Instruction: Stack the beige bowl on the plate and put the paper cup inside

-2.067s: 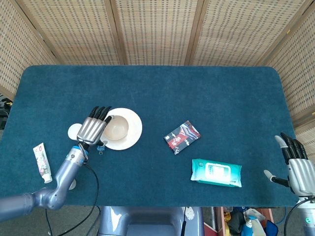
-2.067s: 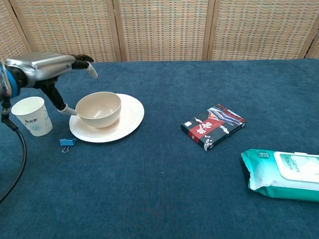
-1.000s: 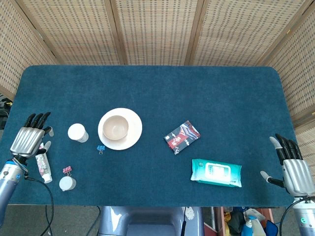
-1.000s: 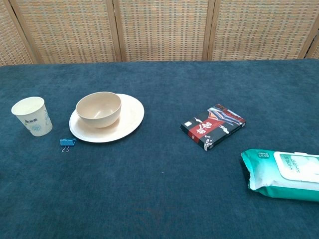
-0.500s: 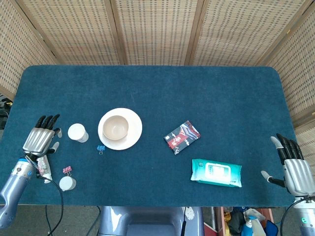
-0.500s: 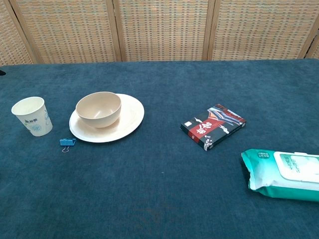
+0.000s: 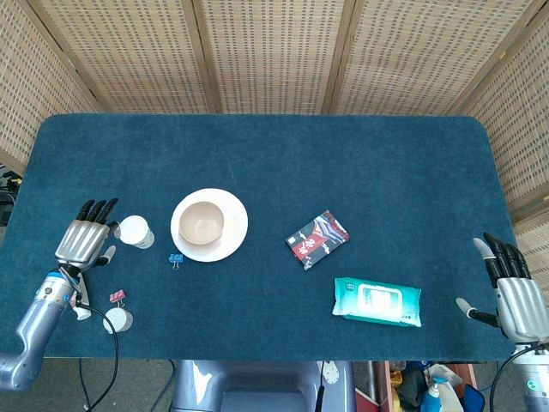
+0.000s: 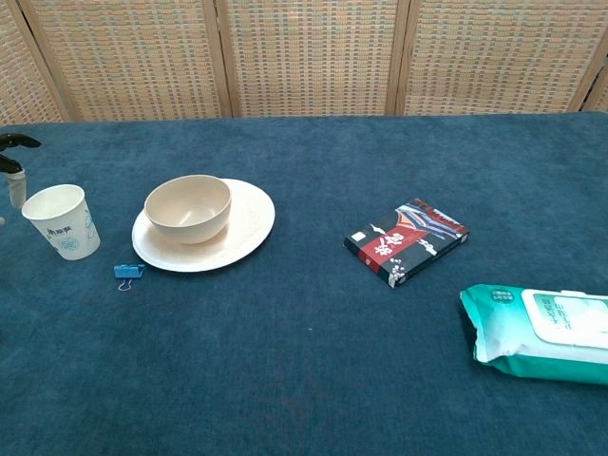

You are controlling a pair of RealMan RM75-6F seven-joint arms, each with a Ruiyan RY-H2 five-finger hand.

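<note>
The beige bowl (image 7: 202, 221) (image 8: 188, 207) sits upright on the cream plate (image 7: 233, 236) (image 8: 245, 232), left of the table's middle. A white paper cup (image 7: 135, 231) (image 8: 61, 221) stands upright just left of the plate. My left hand (image 7: 87, 236) hovers close to the cup's left side with its fingers spread and nothing in them; only its fingertips (image 8: 13, 152) show at the chest view's left edge. My right hand (image 7: 515, 296) hangs open off the table's right edge, far from everything.
A blue binder clip (image 7: 176, 258) (image 8: 128, 272) lies in front of the plate. A small printed box (image 7: 316, 239) (image 8: 407, 239) and a wet-wipes pack (image 7: 377, 301) (image 8: 537, 332) lie to the right. A tube, a pink clip and a round lid (image 7: 117, 320) sit near the left front edge.
My left hand moved away from the bowl, swung far out to the left, and has now come back rightward to the cup's side. The right hand barely shifted.
</note>
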